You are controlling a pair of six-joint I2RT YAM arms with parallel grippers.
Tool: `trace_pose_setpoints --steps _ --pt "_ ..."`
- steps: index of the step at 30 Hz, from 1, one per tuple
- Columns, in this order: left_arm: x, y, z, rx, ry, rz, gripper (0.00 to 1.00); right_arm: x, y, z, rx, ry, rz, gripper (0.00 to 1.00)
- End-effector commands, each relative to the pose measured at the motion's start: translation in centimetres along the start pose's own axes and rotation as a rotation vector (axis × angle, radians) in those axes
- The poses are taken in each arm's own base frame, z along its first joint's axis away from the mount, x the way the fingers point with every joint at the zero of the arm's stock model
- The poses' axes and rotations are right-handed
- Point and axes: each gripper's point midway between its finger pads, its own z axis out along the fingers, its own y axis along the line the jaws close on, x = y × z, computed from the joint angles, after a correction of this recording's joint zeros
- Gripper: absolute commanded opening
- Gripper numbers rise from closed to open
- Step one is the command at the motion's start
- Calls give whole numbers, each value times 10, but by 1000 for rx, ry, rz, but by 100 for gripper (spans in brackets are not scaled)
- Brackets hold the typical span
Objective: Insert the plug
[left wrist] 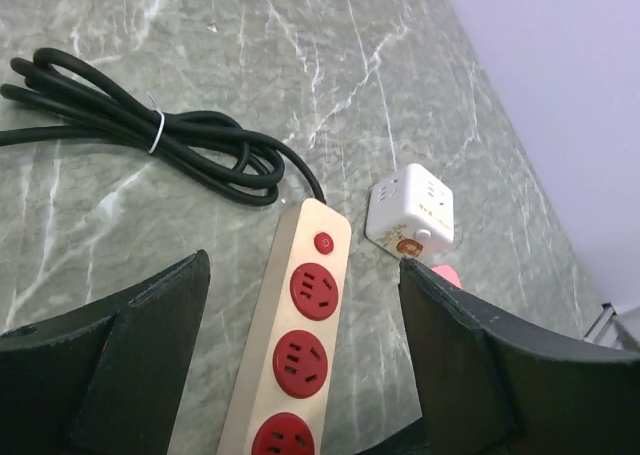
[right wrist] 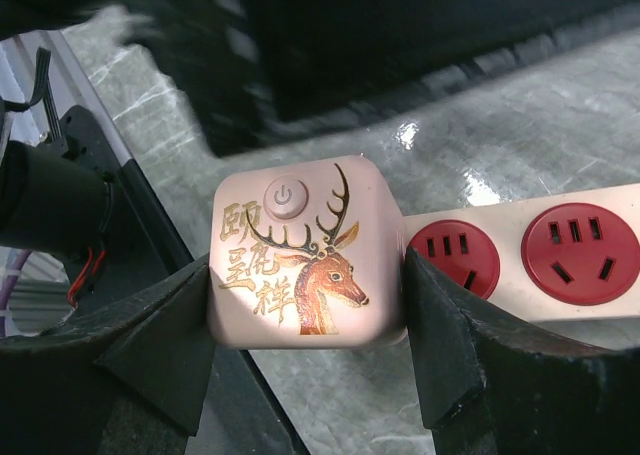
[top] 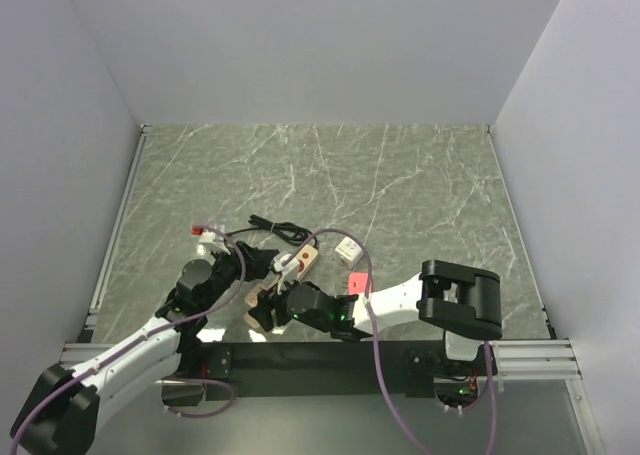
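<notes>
Pink cube [right wrist: 305, 247] — probably rigid, light, slick — clamped by flat sides in right gripper [right wrist: 306, 265]; left gripper [left wrist: 302, 267] apart, astride strip [left wrist: 298, 350].

The bench [top: 400, 175] is a grey-green marbled slab with pale veins. Near the middle of its near edge lies a beige power strip [left wrist: 295, 345] with red sockets. Its black cord [left wrist: 150, 140] is coiled and tied farther in. Just right of the strip's switch end sits a white cube adapter [left wrist: 412, 213]. A small red-and-white piece [top: 207, 235] sits on the left arm's wrist.
</notes>
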Motion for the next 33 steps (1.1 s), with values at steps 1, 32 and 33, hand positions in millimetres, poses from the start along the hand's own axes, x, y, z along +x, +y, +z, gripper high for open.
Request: trace_pose_setpoints --steps 1,32,33 --pt "3 11 -4 -73 2 -24 82 203 -75 -97 228 747 -12 0" --pt "1 5 5 -118 -20 -19 94 122 -176 -108 716 380 8 0" --pt "-5 -1 7 -104 -30 -15 95 117 -177 -108 728 360 18 0"
